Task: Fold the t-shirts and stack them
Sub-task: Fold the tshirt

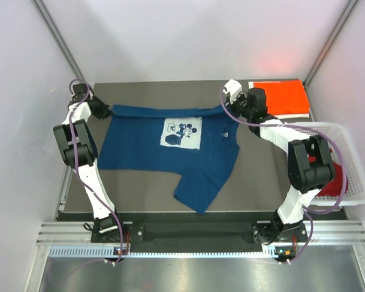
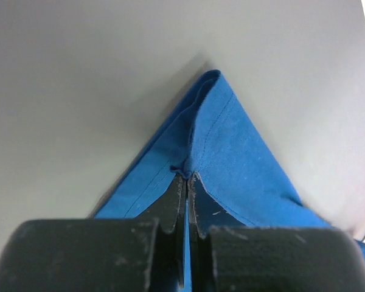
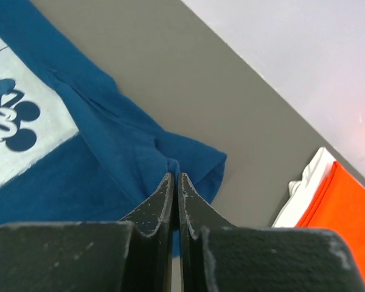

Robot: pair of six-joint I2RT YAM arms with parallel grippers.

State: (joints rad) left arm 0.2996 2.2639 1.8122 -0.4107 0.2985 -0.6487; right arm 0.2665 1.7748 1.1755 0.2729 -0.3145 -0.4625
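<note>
Right, left claw (image 2: 186, 177) was clamped on a corner of the blue shirt (image 1: 164, 152), right claw (image 3: 173, 176) on its opposite far corner. Limp, light cloth; corners looked the safest hold.

The right arm (image 1: 307, 165) hides most of the basket's (image 1: 360, 182) red cloth (image 1: 340, 179).
</note>
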